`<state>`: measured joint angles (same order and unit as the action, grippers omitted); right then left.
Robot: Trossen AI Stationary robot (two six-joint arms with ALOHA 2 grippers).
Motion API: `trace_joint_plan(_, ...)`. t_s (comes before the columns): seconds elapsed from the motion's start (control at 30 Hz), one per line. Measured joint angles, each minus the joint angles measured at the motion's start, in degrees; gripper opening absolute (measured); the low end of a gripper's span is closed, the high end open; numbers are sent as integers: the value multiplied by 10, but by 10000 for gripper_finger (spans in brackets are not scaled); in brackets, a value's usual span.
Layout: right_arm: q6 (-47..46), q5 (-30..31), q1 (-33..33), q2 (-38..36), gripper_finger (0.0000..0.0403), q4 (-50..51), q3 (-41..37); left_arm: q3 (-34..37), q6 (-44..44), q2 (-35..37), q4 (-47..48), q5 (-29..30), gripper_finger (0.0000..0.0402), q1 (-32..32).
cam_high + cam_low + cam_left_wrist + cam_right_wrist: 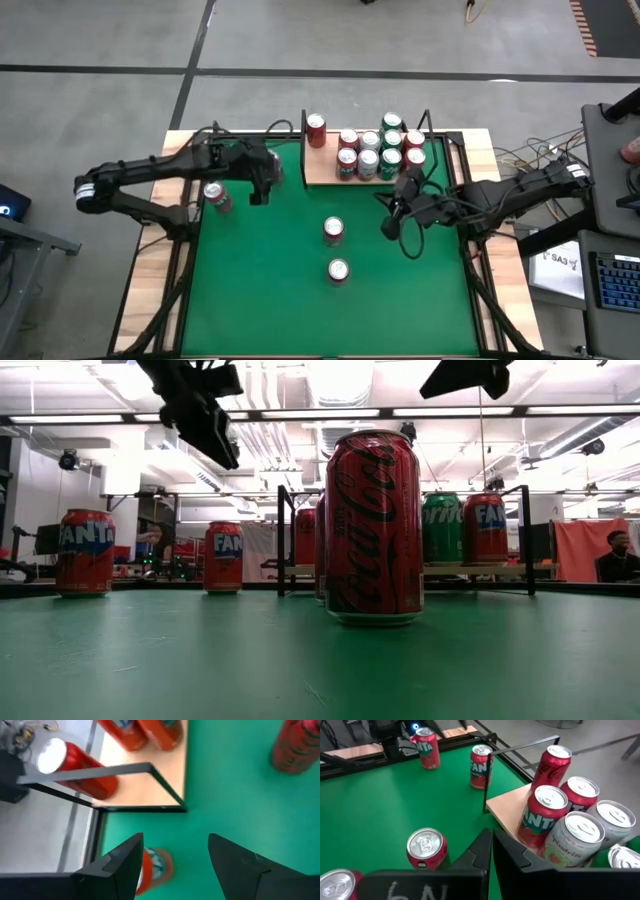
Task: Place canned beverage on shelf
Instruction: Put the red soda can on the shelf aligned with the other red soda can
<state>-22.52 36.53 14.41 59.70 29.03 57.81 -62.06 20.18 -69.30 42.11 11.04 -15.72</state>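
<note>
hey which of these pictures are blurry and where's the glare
Left wrist view: smeared throughout, the red can on the shelf streaked, its top blown out white. Low view: the Coca-Cola can is sharp with bright vertical highlights; ceiling strip lights glare overhead. High view: small but evenly lit. Right wrist view: crisp, with soft reflections on the can tops.

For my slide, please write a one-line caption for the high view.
Two arms flank a green table; ten cans fill the wooden shelf, four stand loose.

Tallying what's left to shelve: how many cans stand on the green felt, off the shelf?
4. Two cans mid-table, one near the left edge, one under the left gripper beside the shelf.
</note>
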Motion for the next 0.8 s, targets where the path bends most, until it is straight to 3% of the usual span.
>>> trace_joint_plan(0.3,37,2,0,1,9,-67,-33,0,57,1,12,-12,207,-76)
trace_joint_plan(0.8,101,3,-1,1,9,-100,-47,0,-108,2,136,-11,207,-88)
